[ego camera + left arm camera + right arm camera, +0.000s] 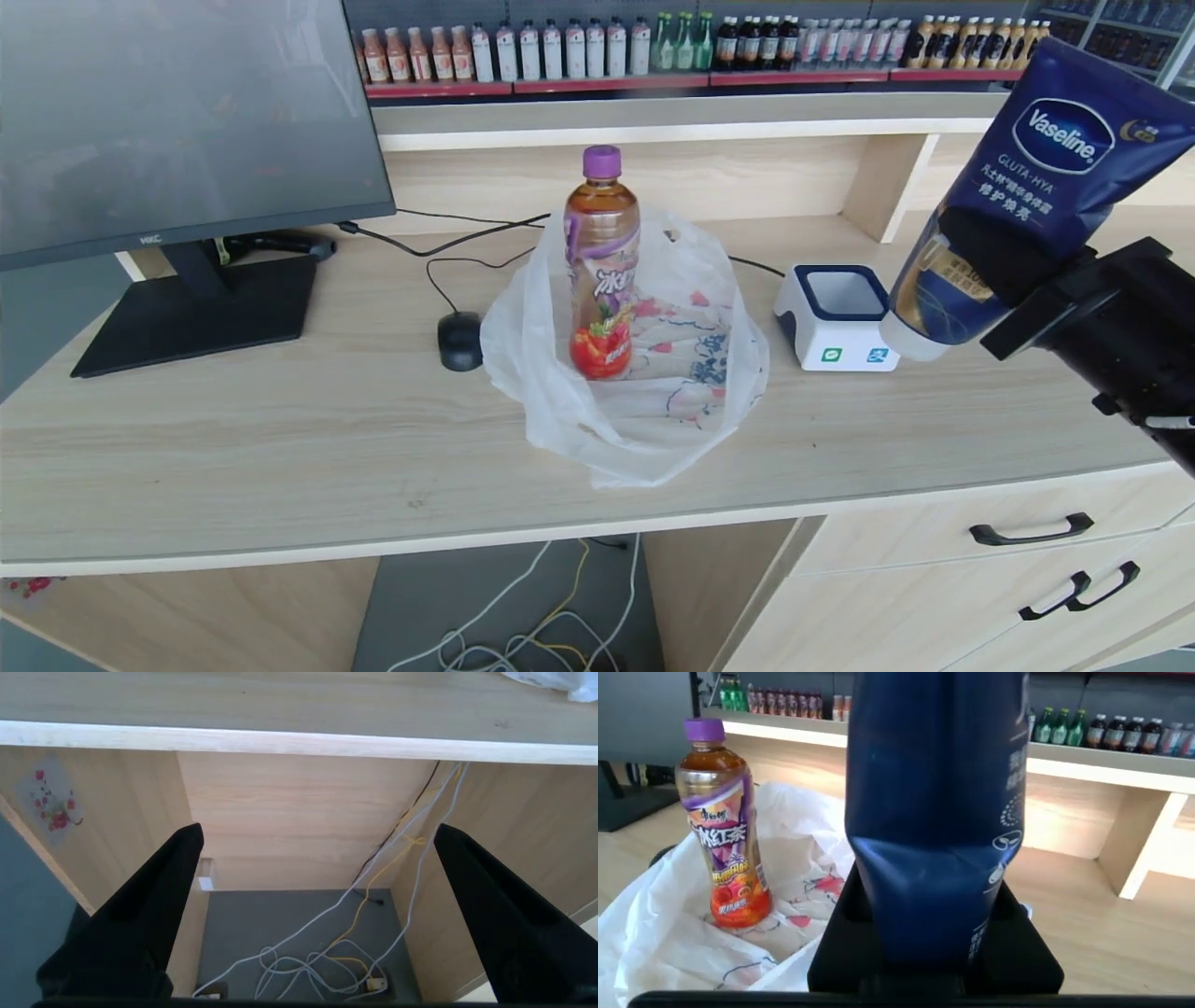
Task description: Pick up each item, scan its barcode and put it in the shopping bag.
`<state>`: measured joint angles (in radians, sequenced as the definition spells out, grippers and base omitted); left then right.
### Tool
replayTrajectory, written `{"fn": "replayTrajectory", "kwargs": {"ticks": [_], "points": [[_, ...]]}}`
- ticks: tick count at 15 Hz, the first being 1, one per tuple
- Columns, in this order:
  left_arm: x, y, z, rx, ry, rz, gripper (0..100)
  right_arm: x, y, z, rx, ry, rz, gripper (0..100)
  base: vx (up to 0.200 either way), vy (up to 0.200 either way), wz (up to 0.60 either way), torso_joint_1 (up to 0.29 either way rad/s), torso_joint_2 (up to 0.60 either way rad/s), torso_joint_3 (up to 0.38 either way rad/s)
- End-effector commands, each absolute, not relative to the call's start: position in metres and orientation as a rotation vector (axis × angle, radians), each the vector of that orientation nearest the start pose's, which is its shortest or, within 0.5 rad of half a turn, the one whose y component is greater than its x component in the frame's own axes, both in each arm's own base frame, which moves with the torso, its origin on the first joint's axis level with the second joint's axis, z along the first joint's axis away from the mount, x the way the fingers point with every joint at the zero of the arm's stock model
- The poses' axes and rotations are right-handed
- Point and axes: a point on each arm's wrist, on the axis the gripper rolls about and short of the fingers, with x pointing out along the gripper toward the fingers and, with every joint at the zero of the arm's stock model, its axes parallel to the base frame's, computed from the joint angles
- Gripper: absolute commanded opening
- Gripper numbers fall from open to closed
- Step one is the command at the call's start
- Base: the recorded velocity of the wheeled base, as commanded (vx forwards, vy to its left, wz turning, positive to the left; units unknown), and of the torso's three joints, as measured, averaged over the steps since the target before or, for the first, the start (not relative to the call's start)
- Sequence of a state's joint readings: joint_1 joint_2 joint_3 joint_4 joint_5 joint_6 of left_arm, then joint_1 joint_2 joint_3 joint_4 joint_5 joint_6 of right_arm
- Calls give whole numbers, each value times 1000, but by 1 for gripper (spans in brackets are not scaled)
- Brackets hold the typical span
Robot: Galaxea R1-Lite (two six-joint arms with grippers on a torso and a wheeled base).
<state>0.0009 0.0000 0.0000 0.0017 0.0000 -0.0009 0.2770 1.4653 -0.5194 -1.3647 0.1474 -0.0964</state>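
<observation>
My right gripper [1022,266] is shut on a dark blue lotion tube [1027,187], held tilted in the air at the right, its white cap pointing down just right of the white barcode scanner [834,317]. In the right wrist view the lotion tube [934,812] rises between the fingers. A tea bottle [603,266] with a purple cap stands upright inside the white plastic shopping bag [635,373] at the middle of the counter; the tea bottle [722,826] and bag [682,943] also appear from the right wrist. My left gripper [313,924] hangs open just above the counter's front edge.
A monitor [177,112] on a black stand occupies the left of the counter, with a black mouse [459,341] and cables beside the bag. Drawers [1027,532] sit under the counter's right. Loose cables [318,952] lie on the floor beneath. Shelves of bottles [700,42] line the back.
</observation>
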Motion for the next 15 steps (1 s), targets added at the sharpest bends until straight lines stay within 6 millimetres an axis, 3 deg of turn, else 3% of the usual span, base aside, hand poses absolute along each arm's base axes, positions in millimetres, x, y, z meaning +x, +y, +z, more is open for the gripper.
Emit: {"fn": "replayTrajectory", "kwargs": {"ticks": [1, 3, 11, 15], "points": [[-23, 0, 75, 0, 2, 2, 100, 219, 66, 240, -67, -430, 400, 0, 0, 200, 0, 7, 2, 7], [-23, 0, 75, 0, 2, 2, 100, 220, 66, 240, -67, -432, 400, 0, 0, 200, 0, 2, 2, 0], [-23, 0, 75, 0, 2, 0, 100, 238, 73, 251, -63, -470, 402, 0, 0, 0, 0, 0, 0, 0], [-23, 0, 75, 0, 2, 2, 100, 258, 77, 246, -64, -451, 399, 0, 0, 0, 0, 0, 0, 0]]}}
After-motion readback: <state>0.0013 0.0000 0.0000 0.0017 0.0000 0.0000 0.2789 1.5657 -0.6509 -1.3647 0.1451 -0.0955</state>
